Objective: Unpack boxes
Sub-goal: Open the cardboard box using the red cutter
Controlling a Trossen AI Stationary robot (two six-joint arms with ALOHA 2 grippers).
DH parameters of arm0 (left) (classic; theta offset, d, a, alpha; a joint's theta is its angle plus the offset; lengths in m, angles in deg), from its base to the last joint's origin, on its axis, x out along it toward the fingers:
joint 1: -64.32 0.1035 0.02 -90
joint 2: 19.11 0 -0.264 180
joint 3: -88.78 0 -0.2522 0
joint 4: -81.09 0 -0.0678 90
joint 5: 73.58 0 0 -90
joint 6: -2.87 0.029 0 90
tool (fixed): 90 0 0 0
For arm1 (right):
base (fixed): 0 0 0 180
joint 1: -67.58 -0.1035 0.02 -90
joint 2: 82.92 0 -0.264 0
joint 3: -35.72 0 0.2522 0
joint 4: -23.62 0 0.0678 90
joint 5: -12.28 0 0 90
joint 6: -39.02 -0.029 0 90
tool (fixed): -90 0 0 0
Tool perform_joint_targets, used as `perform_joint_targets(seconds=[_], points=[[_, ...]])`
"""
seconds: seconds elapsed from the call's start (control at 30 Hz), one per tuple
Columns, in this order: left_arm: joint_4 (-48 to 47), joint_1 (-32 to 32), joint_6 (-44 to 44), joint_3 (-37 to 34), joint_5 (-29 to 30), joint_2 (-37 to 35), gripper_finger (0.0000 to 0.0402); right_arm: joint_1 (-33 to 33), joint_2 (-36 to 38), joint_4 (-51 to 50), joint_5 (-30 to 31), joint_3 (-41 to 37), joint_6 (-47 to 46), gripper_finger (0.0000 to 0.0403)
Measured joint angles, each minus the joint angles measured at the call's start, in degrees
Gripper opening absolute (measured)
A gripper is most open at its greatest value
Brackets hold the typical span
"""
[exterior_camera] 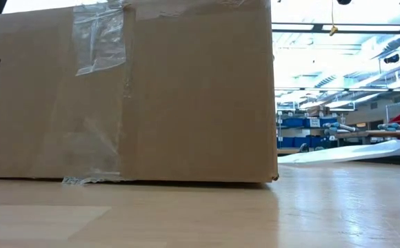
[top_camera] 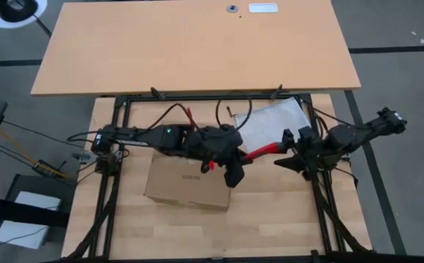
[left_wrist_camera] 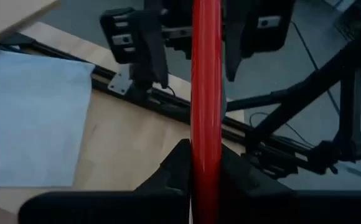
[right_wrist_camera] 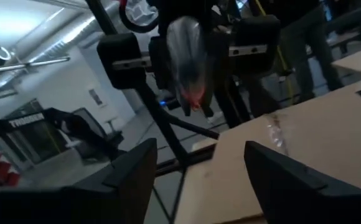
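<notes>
The box (top_camera: pixel 188 184) lies at lower centre of the high view, its long axis running left to right, directly below the left gripper (top_camera: pixel 230 162), the nearer arm. That gripper is clamped on the red box cutter (top_camera: pixel 262 151), whose handle reaches rightward to the right gripper (top_camera: pixel 291 150), jaws standing wide. The pale wooden table (top_camera: pixel 285 219) also carries a white bag (top_camera: pixel 273 119) at upper right; shelving shows behind.

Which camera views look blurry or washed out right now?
Left wrist view: the red-handled box cutter is soft and close to the lens. Right wrist view: motion-smeared throughout. Low view: bright ceiling lights wash out the room behind the carton.
</notes>
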Motion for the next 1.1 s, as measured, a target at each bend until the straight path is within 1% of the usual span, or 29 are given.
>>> perform_joint_targets(seconds=[0.2, 0.33, 0.43, 0.53, 0.7, 0.83, 0.9, 1.1], points=[[-0.36, -0.95, -0.46, -0.02, 0.67, 1.13, 0.0046, -0.01, -3.83, 6.06, -1.35, -0.01, 0.01, 0.0234], [-0.39, -0.95, -1.10, -0.02, 0.08, 1.64, 0.0046, -0.01, -5.65, 6.43, -1.43, -0.01, 1.53, 0.0221], [-0.36, -0.95, -1.14, 0.00, -0.35, 2.18, 0.0046, 0.01, -6.79, 6.87, -2.90, 0.03, 2.65, 0.0210], [-0.80, -0.81, -1.36, -0.04, -2.59, 2.89, 0.0046, 0.06, -8.46, 4.66, -3.69, 2.28, 3.66, 0.0199], [-1.68, -0.78, -1.41, -0.04, -3.33, 3.30, 0.0046, 0.23, -12.04, -3.46, -4.26, 7.95, 9.30, 0.0186], [-2.40, -0.82, -1.39, -0.04, -3.50, 3.45, 0.0046, 0.42, -14.32, -9.64, -4.73, 11.20, 11.46, 0.0180], [-2.44, -0.87, -1.39, -0.04, -3.62, 3.45, 0.0046, 0.42, -14.79, -9.36, -5.59, 11.58, 11.88, 0.0178], [-2.36, -0.87, -1.37, -0.04, -3.41, 3.45, 0.0046, 0.67, -15.28, -9.25, -5.71, 11.86, 11.53, 0.0166]])
